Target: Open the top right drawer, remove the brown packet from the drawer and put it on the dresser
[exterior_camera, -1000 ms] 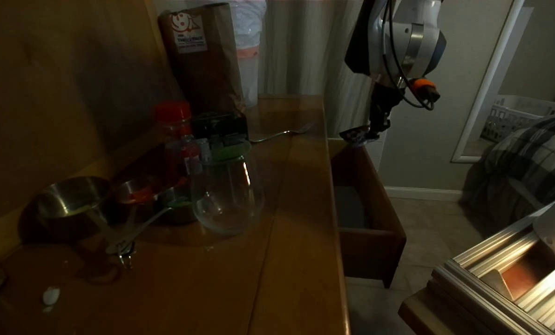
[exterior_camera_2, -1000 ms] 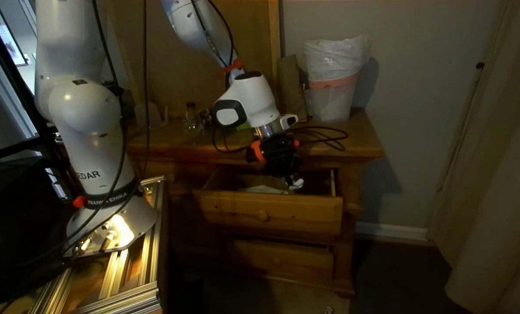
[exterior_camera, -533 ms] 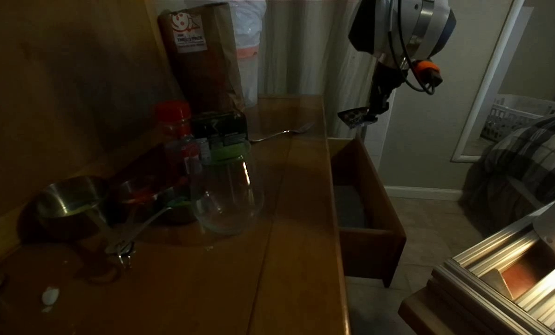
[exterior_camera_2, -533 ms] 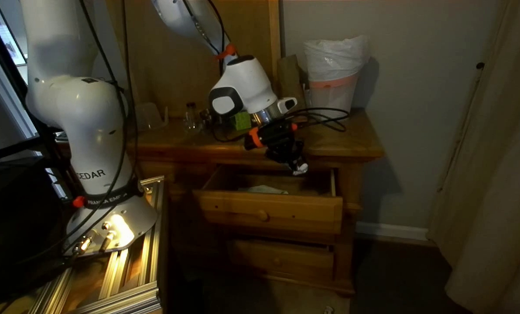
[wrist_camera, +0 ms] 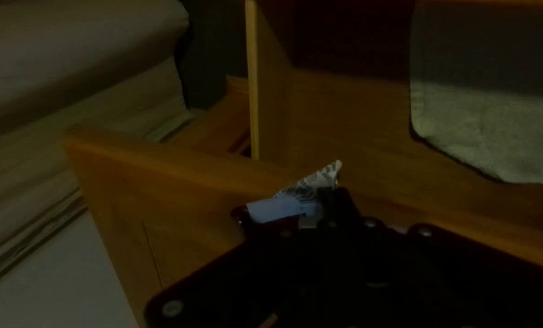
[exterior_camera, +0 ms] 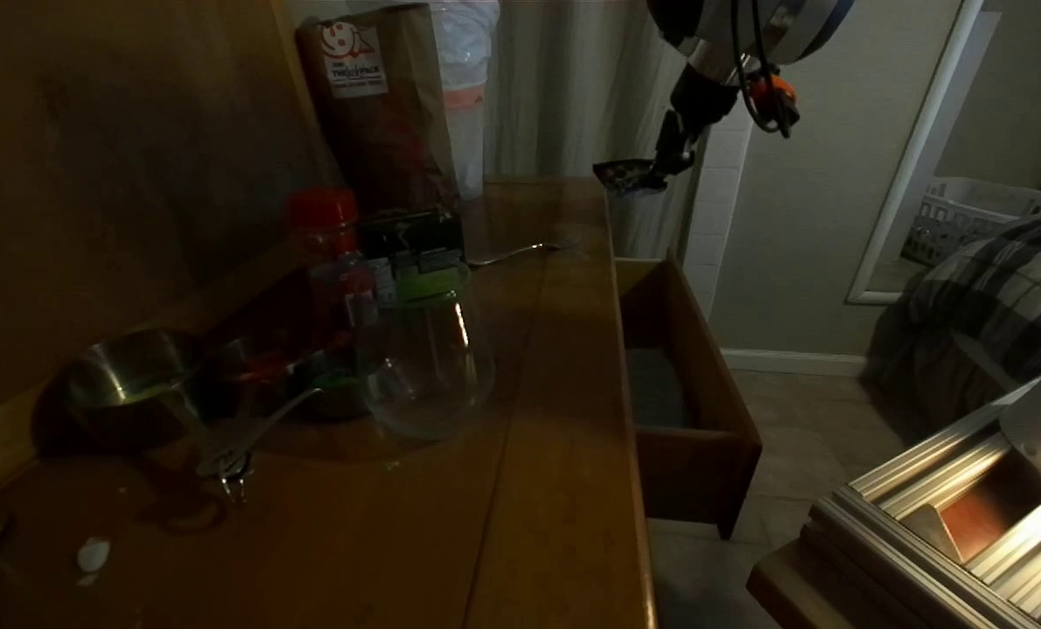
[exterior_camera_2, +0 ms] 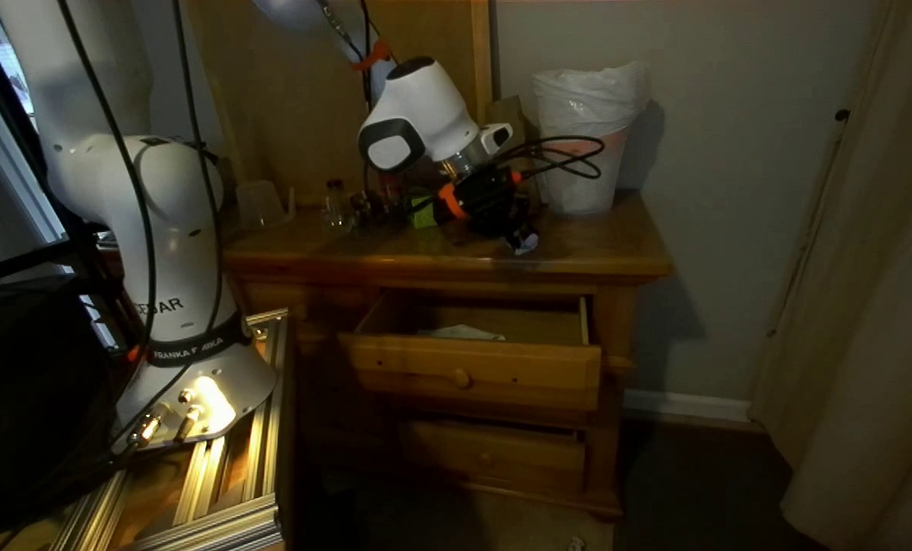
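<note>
Wrist view, packet (wrist_camera: 304, 190) pinched in the gripper (wrist_camera: 322, 207), jutting past its tip, leftward in view.

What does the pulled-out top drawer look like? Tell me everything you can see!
The drawer is an open box that looks like brown wood. Its front has a round knob in the middle and a dark spot on either side. It looks roughly level, pulled partway out of the dresser, above another drawer. A pale cloth lies inside, on its partly shadowed bottom.
</note>
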`<state>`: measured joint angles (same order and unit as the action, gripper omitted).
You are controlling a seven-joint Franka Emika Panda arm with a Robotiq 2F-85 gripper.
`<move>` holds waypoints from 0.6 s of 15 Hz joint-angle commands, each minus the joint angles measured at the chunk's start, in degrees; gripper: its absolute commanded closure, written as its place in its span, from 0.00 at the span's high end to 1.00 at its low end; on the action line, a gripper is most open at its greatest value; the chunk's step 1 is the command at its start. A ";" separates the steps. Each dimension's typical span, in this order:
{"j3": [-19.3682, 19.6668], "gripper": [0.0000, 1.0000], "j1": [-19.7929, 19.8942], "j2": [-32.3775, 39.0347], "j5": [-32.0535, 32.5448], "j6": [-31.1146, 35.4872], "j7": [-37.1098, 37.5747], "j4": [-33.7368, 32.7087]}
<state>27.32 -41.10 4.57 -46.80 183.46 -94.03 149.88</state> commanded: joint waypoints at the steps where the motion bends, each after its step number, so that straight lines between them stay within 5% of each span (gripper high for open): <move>1: -5.35 0.00 3.43 -3.77 3.70 -2.83 3.29 -0.70; 9: -8.19 0.00 5.55 2.27 1.50 -11.79 3.81 -9.62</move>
<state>19.64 -36.12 3.09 -42.58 174.88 -89.06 144.36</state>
